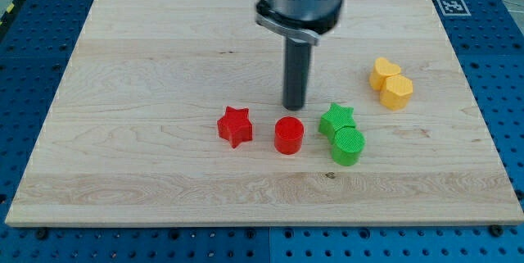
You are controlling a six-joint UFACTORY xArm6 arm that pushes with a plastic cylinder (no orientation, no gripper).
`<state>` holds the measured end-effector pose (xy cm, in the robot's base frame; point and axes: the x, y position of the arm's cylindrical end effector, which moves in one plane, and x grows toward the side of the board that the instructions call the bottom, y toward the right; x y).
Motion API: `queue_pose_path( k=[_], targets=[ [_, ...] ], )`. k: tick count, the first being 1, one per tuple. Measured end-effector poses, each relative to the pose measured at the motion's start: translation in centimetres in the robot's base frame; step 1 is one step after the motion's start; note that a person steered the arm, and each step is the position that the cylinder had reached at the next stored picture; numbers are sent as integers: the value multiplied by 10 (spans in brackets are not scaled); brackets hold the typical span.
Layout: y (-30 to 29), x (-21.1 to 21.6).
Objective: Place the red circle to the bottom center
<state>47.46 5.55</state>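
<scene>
My tip (294,106) rests bare on the board, just above the red circle (288,135), nothing clamped. The circle sits near board centre; it looks light, rigid and likely to slide easily if pushed on its top edge. Red star (235,126) and green blocks (342,134) flank it; the downward path looks open

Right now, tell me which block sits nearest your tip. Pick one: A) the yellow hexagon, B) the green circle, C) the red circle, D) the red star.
C. My tip stands just above the red circle in the view, closer to it than to the red star, the green circle or the yellow hexagon.
</scene>
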Motion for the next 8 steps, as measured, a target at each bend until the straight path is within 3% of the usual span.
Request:
queue_pose_path(
  k=[2,4,7,8],
  targets=[
    [16,20],
    [-16,-4],
    [-20,67],
    [-20,71]
  ],
)
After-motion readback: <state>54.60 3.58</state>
